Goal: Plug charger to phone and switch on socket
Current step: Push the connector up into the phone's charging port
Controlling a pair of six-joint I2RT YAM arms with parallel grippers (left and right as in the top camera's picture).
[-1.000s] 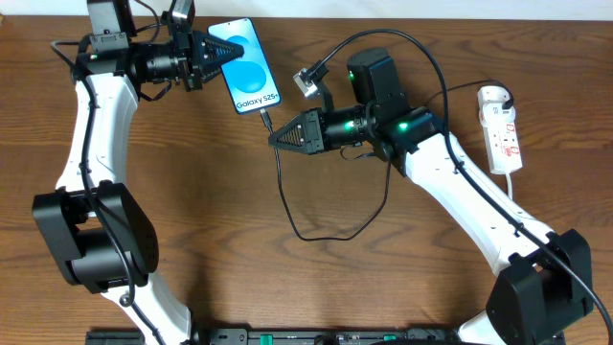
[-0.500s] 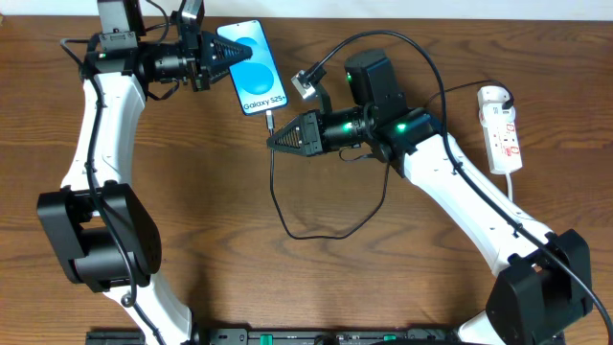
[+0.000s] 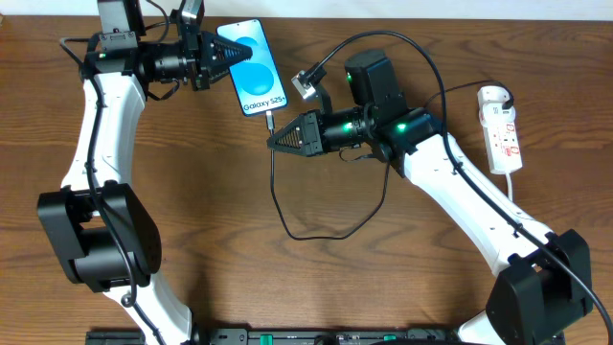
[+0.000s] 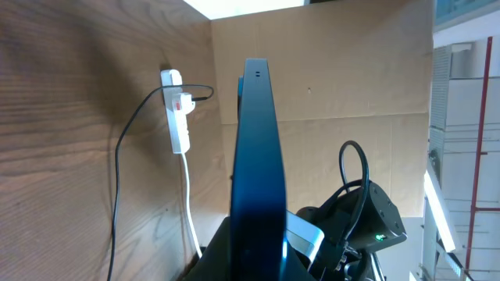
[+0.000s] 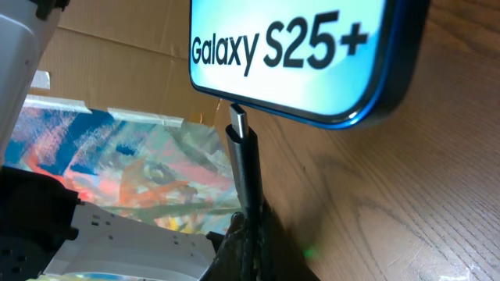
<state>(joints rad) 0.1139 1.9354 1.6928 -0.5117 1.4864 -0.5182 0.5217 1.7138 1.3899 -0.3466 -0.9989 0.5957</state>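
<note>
The phone [image 3: 254, 65] with its blue "Galaxy S25+" screen lies at the table's back, and my left gripper [image 3: 216, 60] is shut on its left edge. In the left wrist view the phone [image 4: 258, 156] shows edge-on between the fingers. My right gripper [image 3: 272, 139] is shut on the plug end of the black charger cable [image 3: 274, 182]. In the right wrist view the metal plug tip [image 5: 238, 121] meets the phone's [image 5: 297, 55] lower edge; I cannot tell whether it is seated. The socket [image 3: 500, 129] lies at the far right, apart from both grippers.
The black cable loops over the table middle [image 3: 321, 237] and runs up under the right arm toward the socket. The socket's white cord [image 4: 190, 203] trails off it. Cardboard walls [image 4: 351, 78] stand behind the table.
My left gripper has shifted the phone slightly right and toward the front. The cable loop has swung a little left. The plug tip now sits at the phone's lower edge.
</note>
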